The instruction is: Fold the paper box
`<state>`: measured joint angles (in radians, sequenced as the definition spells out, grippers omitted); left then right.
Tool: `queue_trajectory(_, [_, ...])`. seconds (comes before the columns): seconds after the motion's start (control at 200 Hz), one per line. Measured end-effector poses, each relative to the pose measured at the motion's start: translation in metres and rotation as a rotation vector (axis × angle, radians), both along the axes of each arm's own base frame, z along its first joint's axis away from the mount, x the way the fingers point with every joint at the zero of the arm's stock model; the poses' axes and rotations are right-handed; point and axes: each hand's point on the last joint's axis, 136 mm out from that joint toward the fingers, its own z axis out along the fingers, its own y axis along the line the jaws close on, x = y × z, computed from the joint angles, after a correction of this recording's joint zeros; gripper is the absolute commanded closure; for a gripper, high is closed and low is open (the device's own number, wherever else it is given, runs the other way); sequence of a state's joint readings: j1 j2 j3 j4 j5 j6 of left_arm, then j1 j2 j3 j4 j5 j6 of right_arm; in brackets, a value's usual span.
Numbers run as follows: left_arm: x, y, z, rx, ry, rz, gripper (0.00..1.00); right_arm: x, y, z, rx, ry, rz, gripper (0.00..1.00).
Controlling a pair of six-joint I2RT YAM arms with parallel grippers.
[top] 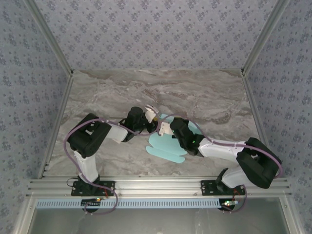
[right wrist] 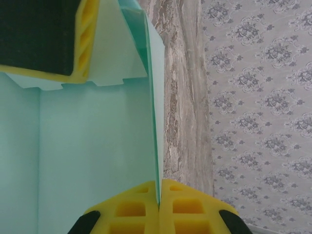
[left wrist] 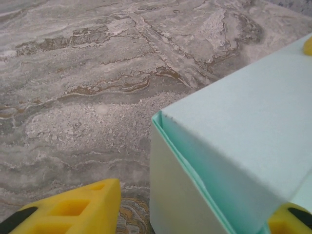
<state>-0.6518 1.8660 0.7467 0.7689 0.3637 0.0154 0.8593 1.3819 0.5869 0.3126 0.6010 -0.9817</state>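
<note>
The paper box [top: 165, 146] lies about mid-bench, a little toward the near edge of the marbled bench [top: 204, 97], part flat and part raised into walls. The right pincer [right wrist: 158, 195] is closed tight on the top edge of one upright wall, the thin card nipped between its yellow pads. The left pincer [left wrist: 195, 207] stands partly open astride a folded corner. One finger is clear of the card, and the other is cut off at the frame edge, so I cannot tell whether it touches.

The risk I see is that the left pincer closes askew and buckles the corner or creases a panel off its score line. A tug from the right pincer could also tear the thin wall or drag the sheet.

From above, both wrists cover the raised part, so the tabs and flaps there cannot be made out.
</note>
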Motion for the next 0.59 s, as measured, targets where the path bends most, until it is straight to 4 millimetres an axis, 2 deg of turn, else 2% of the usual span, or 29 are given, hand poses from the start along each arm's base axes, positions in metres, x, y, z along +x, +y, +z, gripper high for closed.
queue_trajectory(0.23, [0.003, -0.003, 0.002, 0.02, -0.049, 0.076, 0.67, 0.0, -0.002, -0.001, 0.032, 0.017, -0.019, 1.0])
queue_trajectory(0.595, [0.011, -0.001, 0.01, 0.004, -0.046, 0.294, 0.8, -0.001, 0.0, 0.003, 0.119, 0.032, -0.033, 1.0])
